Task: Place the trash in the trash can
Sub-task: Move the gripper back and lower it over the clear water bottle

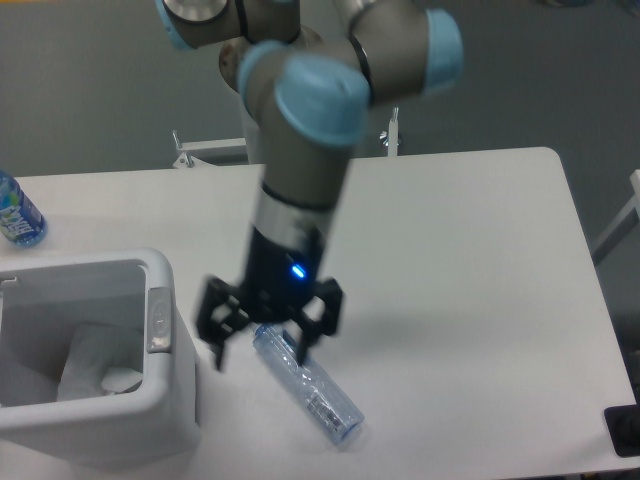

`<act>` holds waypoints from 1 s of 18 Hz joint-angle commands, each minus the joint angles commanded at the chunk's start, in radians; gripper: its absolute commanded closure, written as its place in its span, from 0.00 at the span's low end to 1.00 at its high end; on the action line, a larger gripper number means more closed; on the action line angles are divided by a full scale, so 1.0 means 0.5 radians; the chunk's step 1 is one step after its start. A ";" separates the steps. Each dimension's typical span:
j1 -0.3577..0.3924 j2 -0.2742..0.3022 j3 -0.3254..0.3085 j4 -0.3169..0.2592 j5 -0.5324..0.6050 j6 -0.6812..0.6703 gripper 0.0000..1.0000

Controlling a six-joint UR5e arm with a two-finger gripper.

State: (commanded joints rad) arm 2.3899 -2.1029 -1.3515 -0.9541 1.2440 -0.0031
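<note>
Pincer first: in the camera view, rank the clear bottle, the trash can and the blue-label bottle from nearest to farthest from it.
From the open pincer:
1. Clear bottle, lying directly under it, toward the front right.
2. Trash can, just to its left at the table's front corner.
3. Blue-label bottle, at the far left edge.

Arm reaching down, wrist vertical; end effector (262,342) fingers spread wide.

Clear glossy plastic bottle (308,389), matt white bin (160,400)
</note>
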 joint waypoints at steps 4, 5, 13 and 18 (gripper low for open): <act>0.003 -0.132 -0.034 0.012 0.076 0.031 0.00; 0.000 -0.172 -0.031 0.012 0.141 0.031 0.00; -0.034 -0.326 0.000 0.055 0.304 0.009 0.00; -0.095 -0.405 -0.003 0.064 0.463 0.009 0.00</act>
State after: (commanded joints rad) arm 2.3425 -2.3055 -1.3530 -0.9219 1.4756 0.0015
